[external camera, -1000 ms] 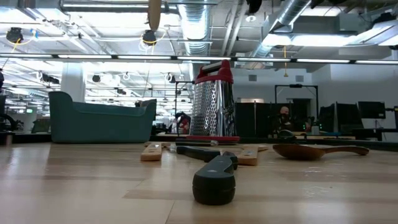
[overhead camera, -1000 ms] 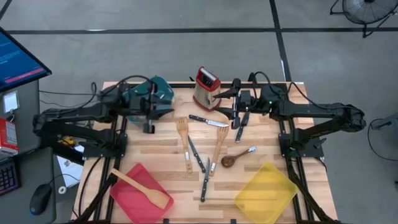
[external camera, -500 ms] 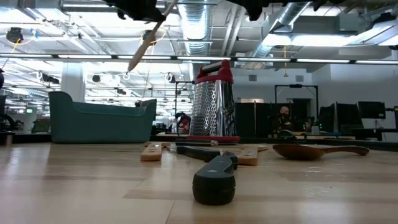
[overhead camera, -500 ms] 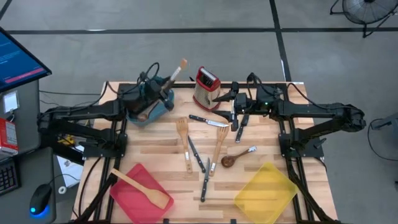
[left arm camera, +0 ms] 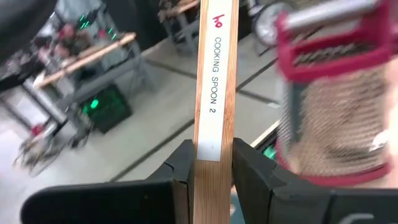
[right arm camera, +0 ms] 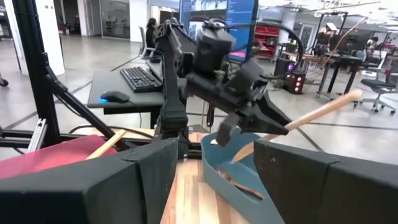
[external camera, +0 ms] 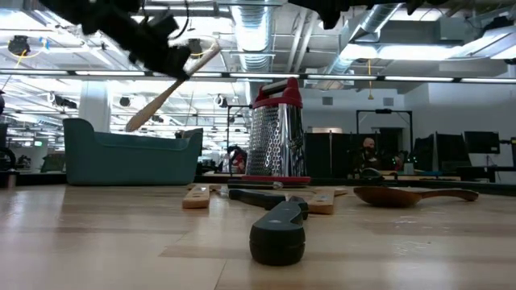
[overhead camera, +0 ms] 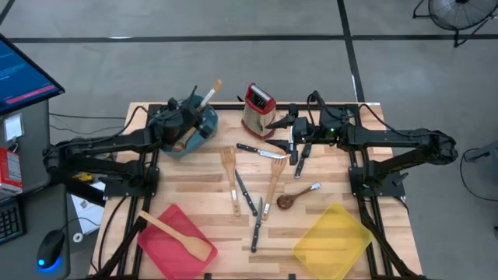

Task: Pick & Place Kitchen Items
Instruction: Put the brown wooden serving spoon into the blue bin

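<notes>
My left gripper (overhead camera: 192, 106) is shut on a light wooden cooking spoon (external camera: 169, 89) above the teal bin (overhead camera: 204, 134) at the table's far left. The spoon slants, with its handle end (overhead camera: 215, 84) up and its other end (external camera: 131, 125) down at the bin's rim. My right gripper (overhead camera: 295, 145) hovers open and empty at the far right, above a black-handled knife (overhead camera: 302, 162). Slotted wooden spatulas (overhead camera: 228, 161), more knives (overhead camera: 257, 225) and a dark wooden spoon (overhead camera: 285, 201) lie flat on the table's middle. My left gripper pinches the spoon's handle (left arm camera: 215, 134) between its two fingers, nearer the handle's free end than the other end. The fingers (left arm camera: 184, 163) lie across the handle. The spoon is lifted clear of the table and tilted, its lower end (right arm camera: 244, 151) over the teal bin's opening.
The red-topped steel grater (overhead camera: 257, 109) stands upright between the two arms at the far edge. A red bin (overhead camera: 159, 247) with a wooden spatula (overhead camera: 177, 232) sits at the near left, a yellow bin (overhead camera: 333, 241) at the near right. A brown utensil (right arm camera: 236, 180) lies in the teal bin.
My left gripper has gone toward the table's far edge to a place over the teal bin and has tipped. The spoon, which hung nearly upright, now slants with its lower end brought down to the bin's rim.
</notes>
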Robot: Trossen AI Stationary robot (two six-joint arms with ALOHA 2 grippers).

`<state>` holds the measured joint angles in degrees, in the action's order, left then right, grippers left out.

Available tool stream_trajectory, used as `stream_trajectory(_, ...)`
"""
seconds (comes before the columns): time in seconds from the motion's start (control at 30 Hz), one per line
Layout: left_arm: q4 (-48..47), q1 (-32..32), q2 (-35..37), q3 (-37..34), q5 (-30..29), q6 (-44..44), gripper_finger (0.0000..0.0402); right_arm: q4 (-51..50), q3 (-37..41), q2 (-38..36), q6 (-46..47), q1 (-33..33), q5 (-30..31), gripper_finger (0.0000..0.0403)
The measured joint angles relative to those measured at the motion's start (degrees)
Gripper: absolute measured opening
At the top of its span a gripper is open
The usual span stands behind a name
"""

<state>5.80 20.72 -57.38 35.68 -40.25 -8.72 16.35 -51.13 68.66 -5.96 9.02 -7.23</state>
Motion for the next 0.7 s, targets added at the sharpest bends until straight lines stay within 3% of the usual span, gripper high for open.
stream_trajectory(0.13,0.16,3.65,2.6,-4.55,0.18,2.49,0.0063,-0.92,0.0,0.0,1.11,0.0,-0.17,0.0221)
stream_trajectory(0.3,0.08,7.31,6.13,-9.83,4.45,5.06,0.0063,-1.2,0.0,0.0,1.36,0.0,-0.17,0.0221)
stream_trajectory(0.7,-0.3,7.85,8.93,-17.23,6.58,5.69,0.0063,-1.32,0.0,0.0,1.49,0.0,-0.19,0.0221)
